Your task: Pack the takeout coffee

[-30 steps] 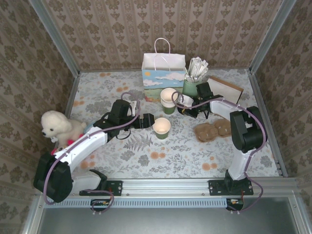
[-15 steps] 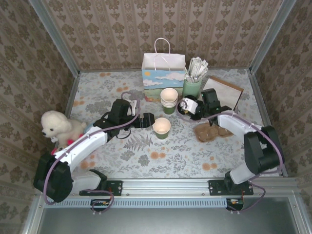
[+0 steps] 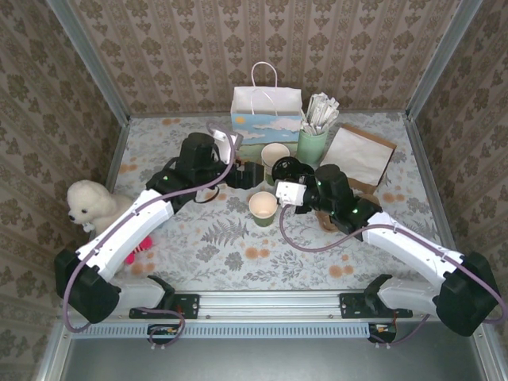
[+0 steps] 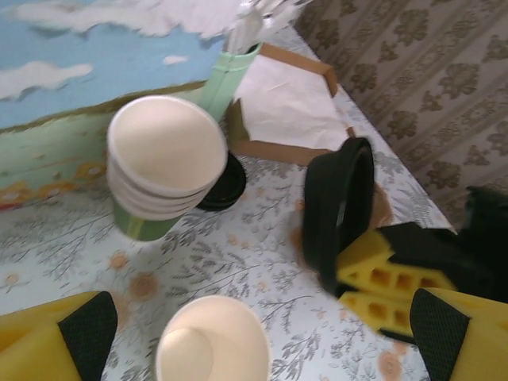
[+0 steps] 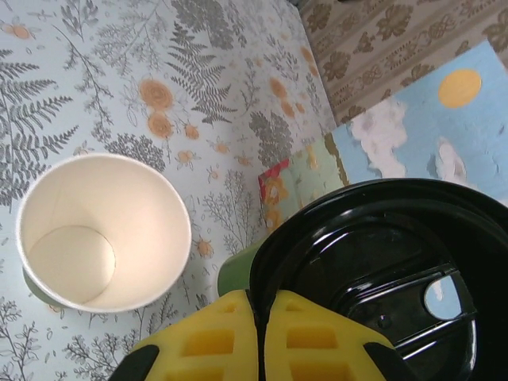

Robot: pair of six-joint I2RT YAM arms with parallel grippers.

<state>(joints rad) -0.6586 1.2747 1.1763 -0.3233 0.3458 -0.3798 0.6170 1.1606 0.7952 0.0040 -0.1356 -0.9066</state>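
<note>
right gripper [image 5: 260,305] clamped on the rim of the black lid [image 5: 381,254], hollow side toward the camera. Open paper cup [image 5: 103,230], cream-white inside, stands upright on the floral table [image 5: 119,63] left of the lid, not touching it. Sky-print gift bag [image 5: 413,135] behind.

Nothing in these views gives a word, brand, number or sign that can be read. The bag [image 3: 266,127] at the far edge of the surface [image 3: 222,238] bears only a picture of clouds, sky and a sun. The cup [image 3: 263,205], the lid [image 5: 381,262] and the stacked cups [image 4: 163,159] look unmarked.
</note>
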